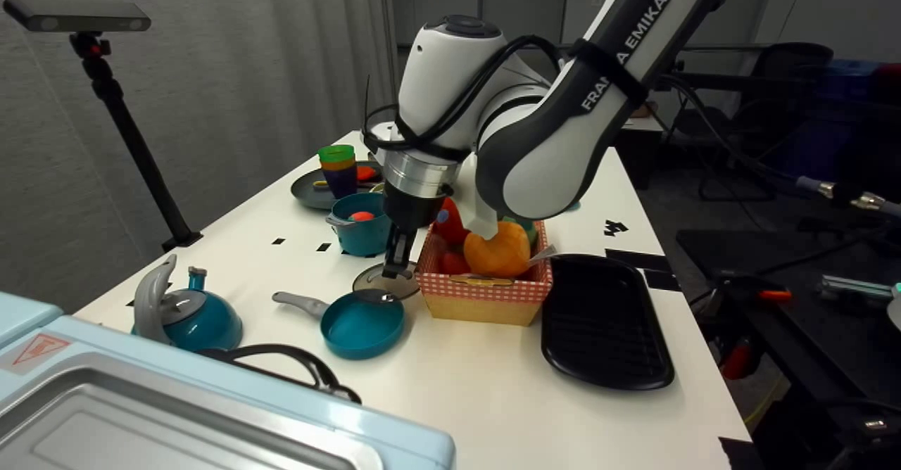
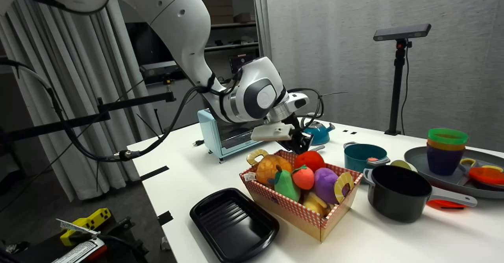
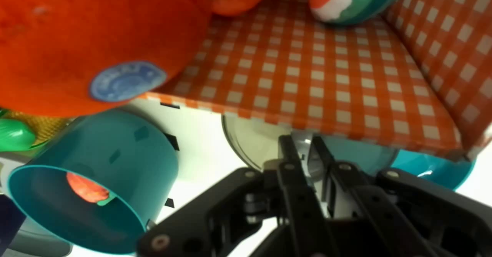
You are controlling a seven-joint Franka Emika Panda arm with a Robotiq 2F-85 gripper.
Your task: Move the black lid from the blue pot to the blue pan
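Note:
The lid, see-through grey with a dark rim and a grey knob, shows in an exterior view (image 1: 368, 280) and the wrist view (image 3: 250, 137). My gripper (image 1: 398, 271) is closed around its knob; the fingertips (image 3: 301, 139) have the knob between them. The lid is beside the basket and overlaps the back edge of the blue pan (image 1: 362, 329); whether it touches the pan is unclear. The pan partly shows in the wrist view (image 3: 434, 168). The blue pot (image 1: 366, 238) stands uncovered behind, with a red item inside; it also shows in an exterior view (image 2: 364, 156) and the wrist view (image 3: 150, 149).
A checkered basket (image 1: 486, 294) of plush fruit stands right against the lid and gripper. A black tray (image 1: 605, 322), blue kettle (image 1: 204, 322), light-blue oven (image 1: 281, 414), stacked cups (image 1: 339, 174) and black saucepan (image 2: 399, 196) stand around.

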